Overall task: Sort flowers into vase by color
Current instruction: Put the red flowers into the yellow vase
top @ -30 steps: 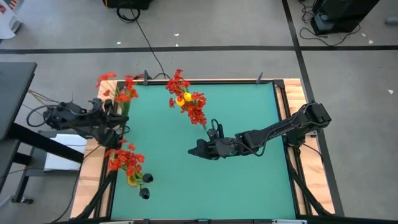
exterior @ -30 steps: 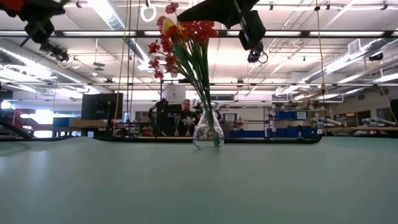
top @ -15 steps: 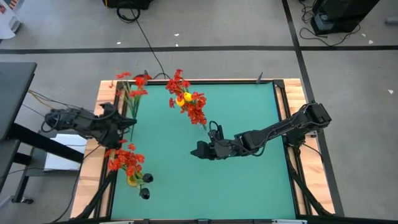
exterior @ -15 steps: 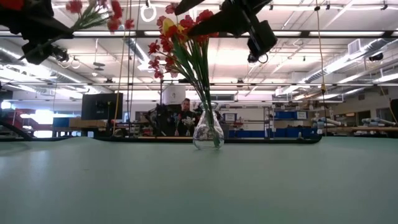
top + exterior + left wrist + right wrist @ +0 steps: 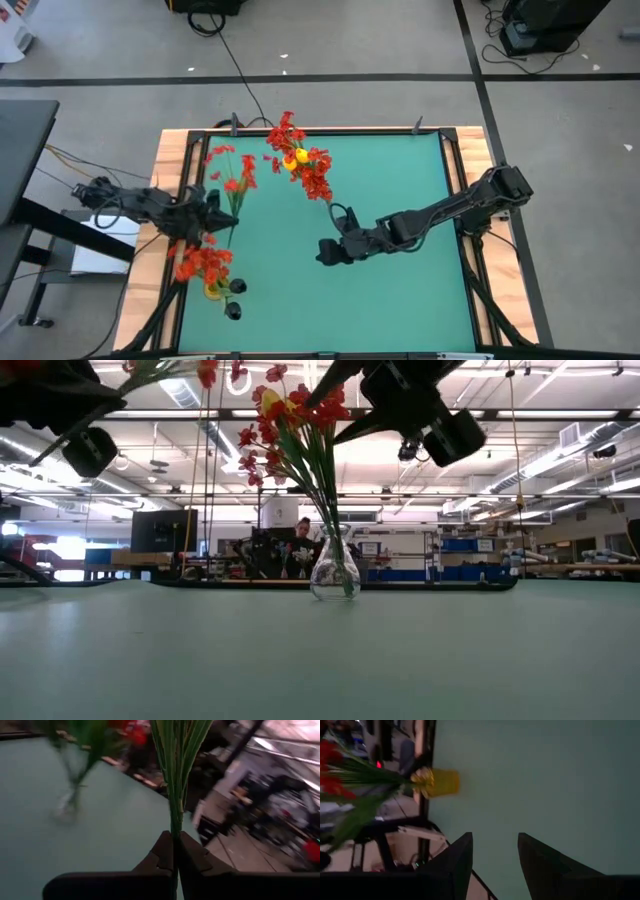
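Flowers are in three places on the green bench [image 5: 400,160]. One red sprig [image 5: 231,176] is gripped by the left pincer [image 5: 222,222], which hangs over the bench's left edge; in the left wrist view its two dark fingers [image 5: 161,856] are clenched on the thin green stem [image 5: 175,780], which rises straight out between them. From above, the sprig's red blossoms spread toward the far side of the bench, well apart from the clear glass vase [image 5: 334,568].

That vase stands toward the far middle of the bench and holds a bunch [image 5: 299,162] of red blossoms with a yellow one [image 5: 296,156] among them; the low view shows their stems gathered in its narrow neck.

A second bunch of red flowers [image 5: 201,262] sits near the left front corner, over a yellow container [image 5: 214,290]; the right wrist view shows that yellow container [image 5: 441,783] lying beyond the fingers.

Out over the middle of the bench, the right pincer [image 5: 327,252] hovers with its fingers [image 5: 455,862] parted and nothing between them.

A person [image 5: 299,548] is visible in the room behind the vase.
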You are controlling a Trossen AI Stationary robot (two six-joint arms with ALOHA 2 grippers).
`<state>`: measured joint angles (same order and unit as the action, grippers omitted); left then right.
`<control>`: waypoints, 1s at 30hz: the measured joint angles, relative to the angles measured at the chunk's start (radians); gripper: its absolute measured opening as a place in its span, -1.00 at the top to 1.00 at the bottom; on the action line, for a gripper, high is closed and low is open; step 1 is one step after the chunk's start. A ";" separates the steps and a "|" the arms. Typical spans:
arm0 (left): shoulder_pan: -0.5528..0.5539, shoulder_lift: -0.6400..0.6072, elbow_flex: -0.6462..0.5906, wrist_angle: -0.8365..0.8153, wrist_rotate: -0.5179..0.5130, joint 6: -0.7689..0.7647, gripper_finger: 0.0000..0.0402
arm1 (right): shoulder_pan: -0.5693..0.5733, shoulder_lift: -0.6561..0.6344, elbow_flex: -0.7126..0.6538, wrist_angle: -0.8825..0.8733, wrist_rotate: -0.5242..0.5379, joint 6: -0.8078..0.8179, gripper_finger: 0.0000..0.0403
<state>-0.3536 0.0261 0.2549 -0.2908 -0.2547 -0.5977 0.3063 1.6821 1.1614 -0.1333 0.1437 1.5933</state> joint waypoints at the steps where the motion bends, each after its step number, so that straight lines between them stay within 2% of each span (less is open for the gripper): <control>1: -0.005 0.000 -0.016 0.031 0.024 0.019 0.96 | 0.005 0.000 0.000 -0.009 -0.010 0.000 0.18; 7: -0.081 -0.001 -0.104 0.235 0.248 0.110 0.96 | 0.035 0.000 0.000 -0.051 -0.035 0.014 0.18; 9: -0.117 -0.001 -0.125 0.260 0.293 0.116 0.96 | 0.043 0.000 0.000 -0.059 -0.035 0.027 0.18; 23: -0.346 -0.001 -0.166 0.251 0.306 0.198 0.96 | 0.060 0.000 0.000 -0.060 -0.034 0.081 0.18; 30: -0.393 0.000 -0.167 0.238 0.266 0.256 0.94 | 0.060 0.000 0.000 -0.060 -0.034 0.112 0.18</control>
<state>-0.7464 0.0265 0.0883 -0.0532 0.0112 -0.3412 0.3660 1.6821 1.1610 -0.1929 0.1101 1.7053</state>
